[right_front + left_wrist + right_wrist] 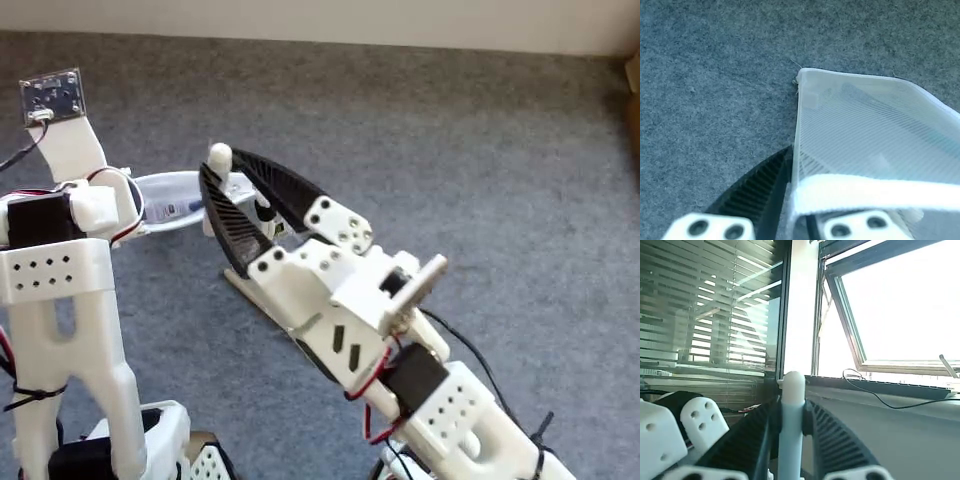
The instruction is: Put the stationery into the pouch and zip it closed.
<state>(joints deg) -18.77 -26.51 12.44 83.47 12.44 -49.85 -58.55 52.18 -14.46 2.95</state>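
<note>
The translucent pouch [168,196] is held above the grey carpet by the left arm, and something dark bluish shows through its wall. In the left wrist view the mesh pouch [870,130] fills the space ahead, its white zip band across the jaws; my left gripper [796,167] is shut on that edge. My right gripper [224,168] is raised and tilted up just to the right of the pouch, shut on a white pen [219,158]. The pen [791,410] stands upright between the black fingers [837,440], its rounded end poking past them.
A pale flat strip [245,288] lies on the carpet under the right gripper; I cannot tell what it is. Open grey carpet [480,150] stretches to the right and far side. The left arm's white column [60,300] stands at the near left.
</note>
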